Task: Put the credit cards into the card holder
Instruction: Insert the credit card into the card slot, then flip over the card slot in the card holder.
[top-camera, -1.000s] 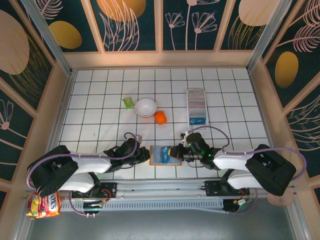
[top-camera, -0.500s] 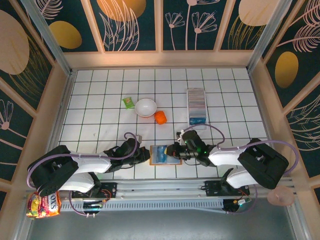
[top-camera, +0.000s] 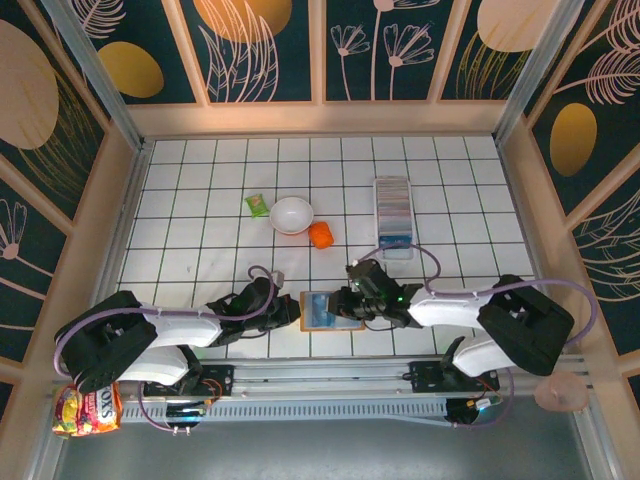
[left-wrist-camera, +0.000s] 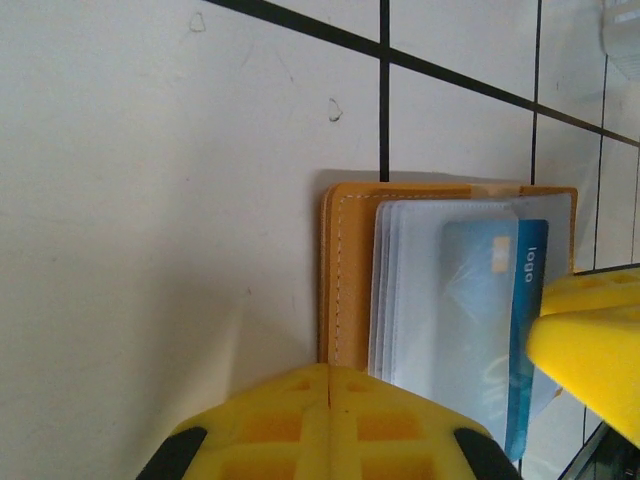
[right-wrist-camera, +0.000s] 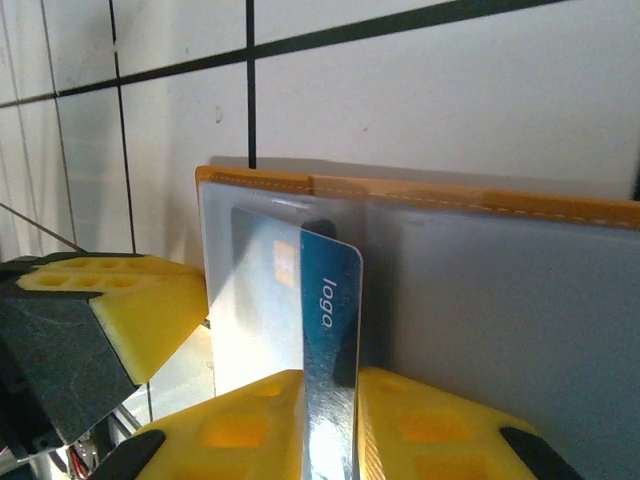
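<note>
Blue card (right-wrist-camera: 330, 300) between open fingers of R hand (right-wrist-camera: 330, 405), which shifted left over wallet (top-camera: 318, 312).

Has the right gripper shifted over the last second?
Yes. Against the unmoved wallet, the right gripper has crept left, from its right edge further over it, with a credit card between its fingers.

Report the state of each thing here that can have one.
wallet, open, lying flat
credit card, partly out of the wallet's clear sleeve
right end effector, part open around the credit card's exposed end
left end effector, shut, at the wallet's edge
card holder, cards in some slots
white bowl, upright, empty
</note>
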